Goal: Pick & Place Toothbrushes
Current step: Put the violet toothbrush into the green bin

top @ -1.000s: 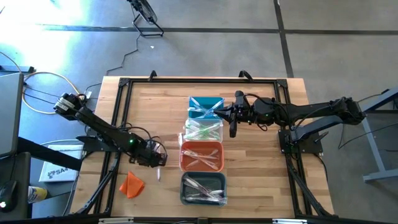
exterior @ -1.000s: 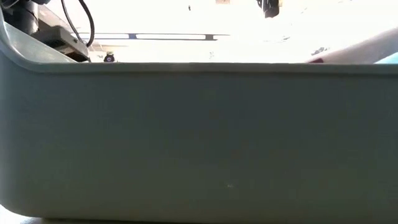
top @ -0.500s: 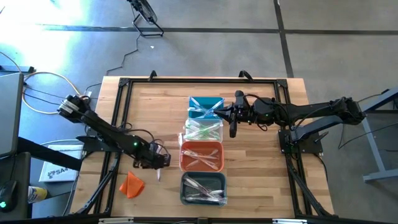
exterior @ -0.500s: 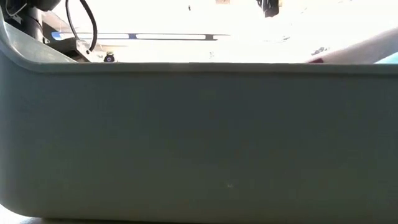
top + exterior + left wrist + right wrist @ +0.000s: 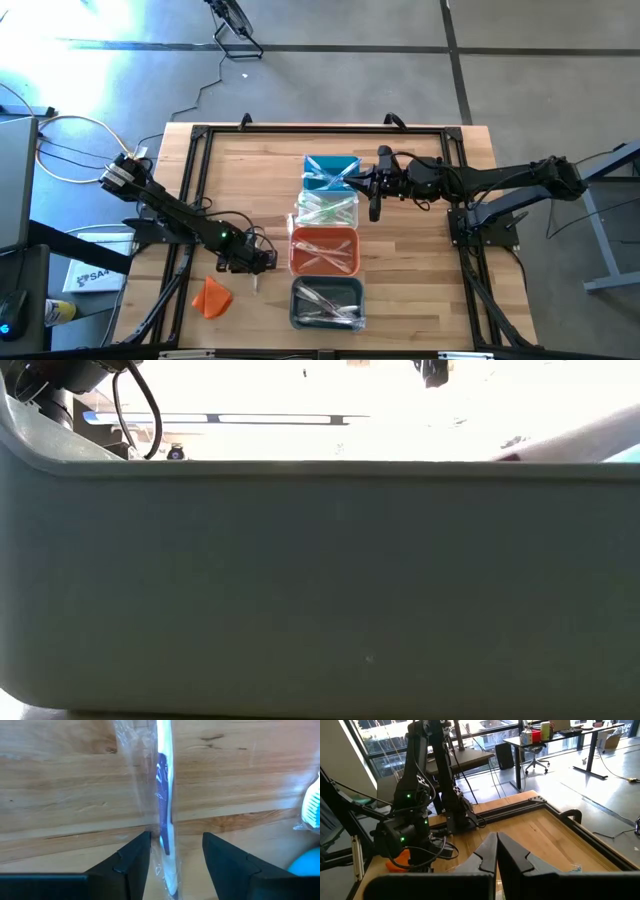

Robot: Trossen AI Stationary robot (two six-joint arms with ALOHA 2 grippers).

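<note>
A wrapped toothbrush [image 5: 164, 815], white with a dark blue stripe, lies flat on the wooden table [image 5: 230, 180] left of the orange bin [image 5: 295, 262]; it shows as a pale sliver [image 5: 255, 285] in the high view. My left gripper [image 5: 175, 838] points down over it, open, one finger on each side of the handle. My right gripper [image 5: 373, 200] hangs shut above the right edge of the teal bin, shut fingers [image 5: 496, 847] level. More toothbrushes lie in the bins.
A column of bins stands mid-table: teal [image 5: 330, 172] at the far end, then the clear one, the orange one, and grey [image 5: 327, 303] nearest; the grey bin's wall [image 5: 320, 590] fills the low view. An orange lump [image 5: 212, 297] lies near the left gripper. A black frame [image 5: 200, 135] borders the table.
My left gripper has come down toward the toothbrush on the table, shifting a little toward the near edge and the orange bin. The toothbrush has stayed where it lay. My right arm has kept still.
</note>
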